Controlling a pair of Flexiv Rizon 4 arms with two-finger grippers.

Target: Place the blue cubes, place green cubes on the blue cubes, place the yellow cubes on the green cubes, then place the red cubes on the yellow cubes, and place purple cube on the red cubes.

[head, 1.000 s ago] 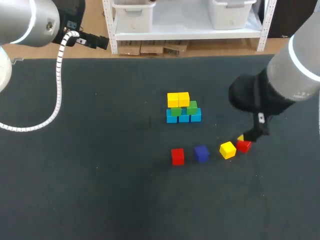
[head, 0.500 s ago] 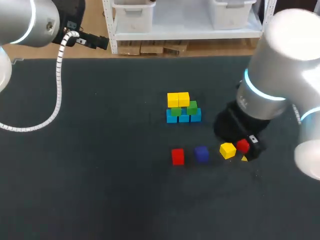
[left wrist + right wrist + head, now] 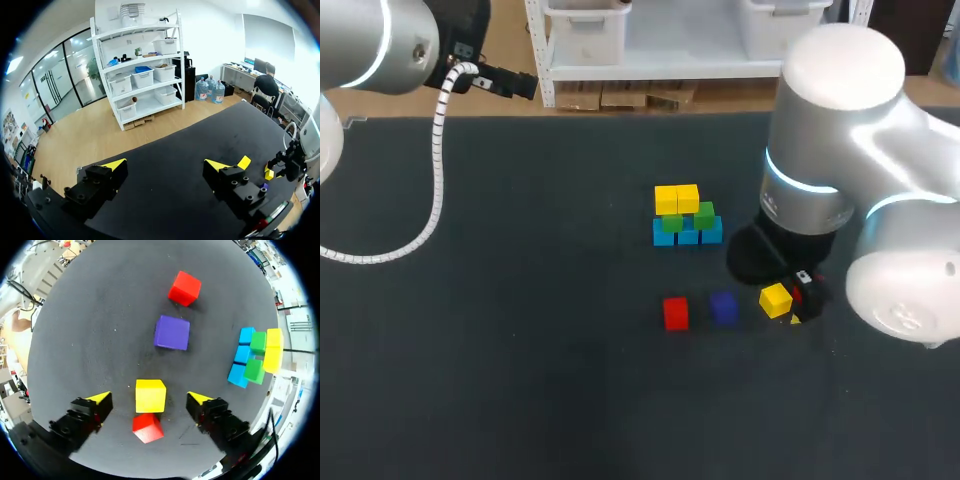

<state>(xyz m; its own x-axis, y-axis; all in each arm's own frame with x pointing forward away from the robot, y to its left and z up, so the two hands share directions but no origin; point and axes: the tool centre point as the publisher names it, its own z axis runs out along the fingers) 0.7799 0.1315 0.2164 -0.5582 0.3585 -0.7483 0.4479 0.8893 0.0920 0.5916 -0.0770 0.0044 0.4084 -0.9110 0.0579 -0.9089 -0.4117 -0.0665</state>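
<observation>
Spread wide, my right gripper (image 3: pixel 149 398) hangs over the loose yellow cube (image 3: pixel 150 395), which sits untouched between its fingers with a red cube (image 3: pixel 147 427) tight against its right side. I judge yellow is the target, since that layer comes before red. The stack (image 3: pixel 255 356) of blue, green and yellow cubes stands well ahead, past the purple cube (image 3: pixel 172 332) and a second red cube (image 3: pixel 184 288). My left gripper (image 3: pixel 166 165), spread and empty, is parked by the table's far left corner, out of the way.

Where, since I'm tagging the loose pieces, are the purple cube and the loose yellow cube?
Small purple cube (image 3: pixel 172 332), right wrist view, middle of its top face.
Loose yellow cube (image 3: pixel 150 395), right wrist view, middle of its top face.
</observation>
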